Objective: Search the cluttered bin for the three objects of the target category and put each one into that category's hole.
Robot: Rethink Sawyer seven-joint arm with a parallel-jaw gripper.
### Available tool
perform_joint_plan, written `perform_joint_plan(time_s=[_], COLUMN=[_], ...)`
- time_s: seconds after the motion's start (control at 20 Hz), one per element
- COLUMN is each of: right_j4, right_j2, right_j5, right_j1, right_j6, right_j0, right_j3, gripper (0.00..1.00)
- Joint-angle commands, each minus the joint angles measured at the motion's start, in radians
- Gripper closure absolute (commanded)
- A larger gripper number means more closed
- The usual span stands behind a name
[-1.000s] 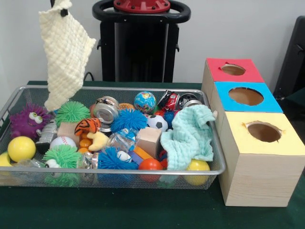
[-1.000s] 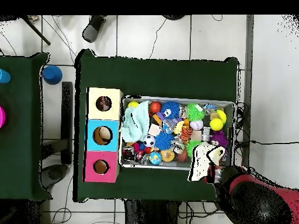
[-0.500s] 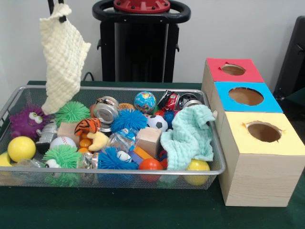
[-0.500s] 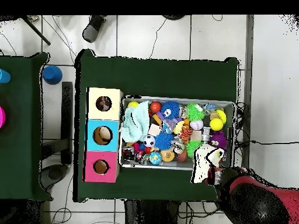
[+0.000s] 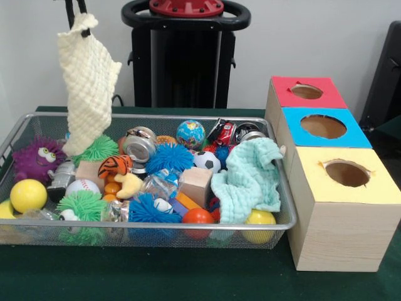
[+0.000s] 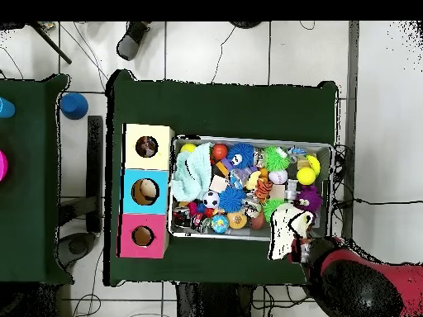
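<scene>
Gripper (image 5: 80, 19) pinched shut on cream cloth (image 5: 88, 81) by its top corner | cloth hangs low over wire bin (image 5: 285, 213), its bottom end down at the toys | coloured boxes (image 5: 322, 128) beside bin await.

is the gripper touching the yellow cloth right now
Touching. The front view shows the gripper pinching the top corner of the yellow cloth, which hangs from it.

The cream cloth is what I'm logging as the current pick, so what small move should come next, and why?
Probably lower it further toward the bin. The cream cloth hangs from the gripper with its bottom corner down at the toys, above the bin's far-left end, away from all three holes.
</scene>
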Motion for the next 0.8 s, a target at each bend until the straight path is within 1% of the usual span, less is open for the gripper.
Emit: perform_joint_plan(time_s=[0.05,0.5,0.8], right_j4=[-0.089,-0.119,-0.135], right_j2=[0.014,0.016,0.020], right_j5=[0.091,0.112,0.134], right_j1=[0.077,0.127,0.167], right_j6=[-0.274,-0.294,-0.326], right_j0=[-0.018,-0.033,-0.054], right_j3=[0.030,0.020,0.013], gripper=[1.00,1.00,1.00])
